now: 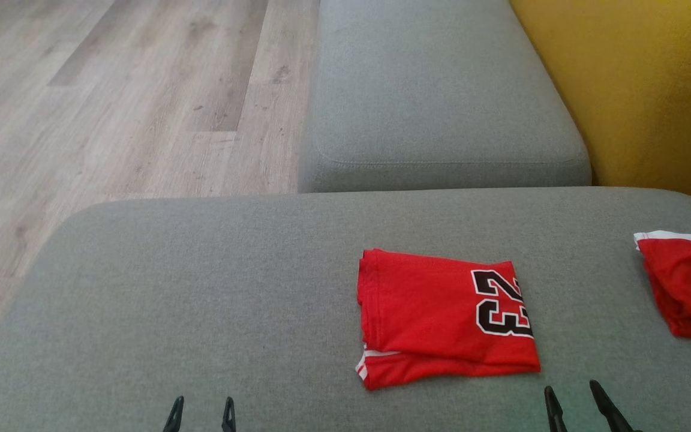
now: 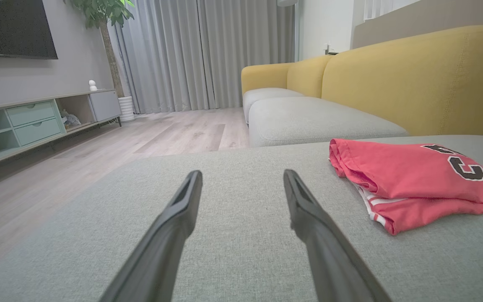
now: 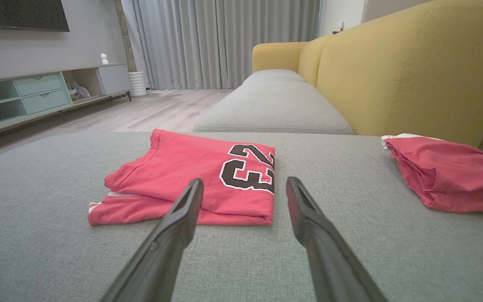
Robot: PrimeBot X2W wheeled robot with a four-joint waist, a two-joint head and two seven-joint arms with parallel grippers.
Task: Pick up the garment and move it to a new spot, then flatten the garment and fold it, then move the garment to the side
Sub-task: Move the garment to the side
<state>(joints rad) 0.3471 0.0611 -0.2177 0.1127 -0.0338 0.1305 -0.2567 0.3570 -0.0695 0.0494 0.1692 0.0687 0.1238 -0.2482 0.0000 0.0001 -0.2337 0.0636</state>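
Garment, a folded red jersey with black 23 (image 1: 441,318), lies flat on the grey fabric cushion (image 1: 201,288), at 11 o'clock from right gripper (image 1: 570,387), 2 o'clock from left gripper (image 1: 201,401). Both sets of fingers spread wide, empty. Fold looks done (my judgement); sideways move likely next. Pinch all layers at 2 near corners, lift level, slide little. Avoid crumpled red cloth with white trim (image 1: 687,282) at 3 o'clock.

Two garments (image 1: 444,318) (image 1: 690,288), apparently; two end effectors (image 1: 201,401) (image 1: 568,385)
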